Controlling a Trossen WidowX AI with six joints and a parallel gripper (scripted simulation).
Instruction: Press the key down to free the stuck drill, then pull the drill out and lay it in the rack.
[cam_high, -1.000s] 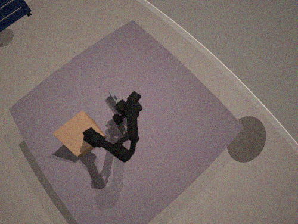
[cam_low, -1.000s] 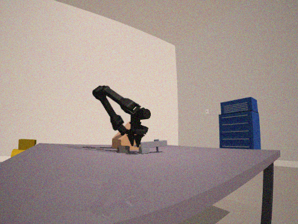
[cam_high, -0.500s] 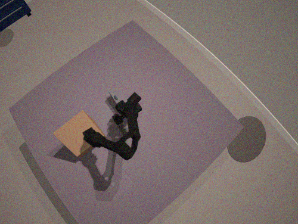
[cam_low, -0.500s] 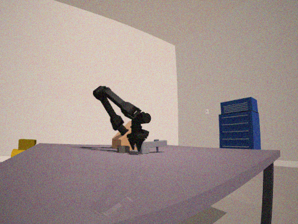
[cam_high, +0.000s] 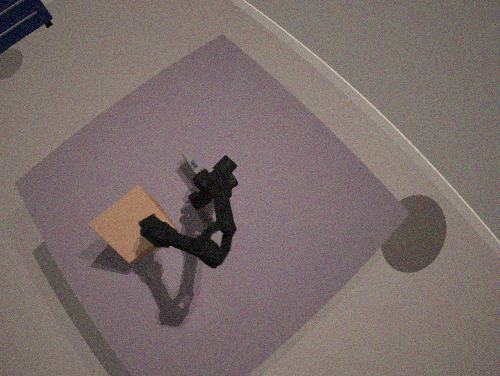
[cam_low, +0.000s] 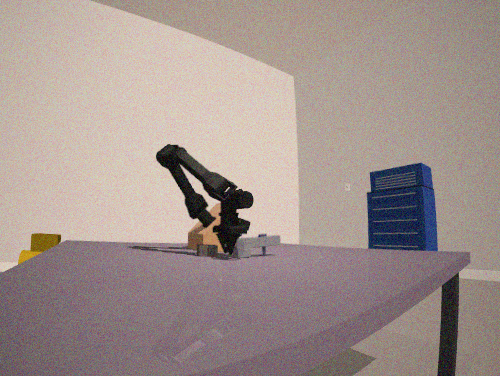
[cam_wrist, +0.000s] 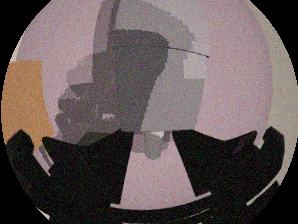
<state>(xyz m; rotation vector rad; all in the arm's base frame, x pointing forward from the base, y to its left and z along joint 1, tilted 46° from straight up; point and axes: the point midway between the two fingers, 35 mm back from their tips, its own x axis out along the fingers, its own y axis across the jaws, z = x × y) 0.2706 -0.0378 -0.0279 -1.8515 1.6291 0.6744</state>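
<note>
Early stage — pincer (cam_wrist: 148, 163) half-closed, apparently gripping nothing, low over the grey fixture (cam_wrist: 143, 83) at twelve o'clock; drill extraction and racking remain.

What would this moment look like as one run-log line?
gripper: low over grey fixture | fingers: half closed, nothing visibly held | drill: not made out
</note>
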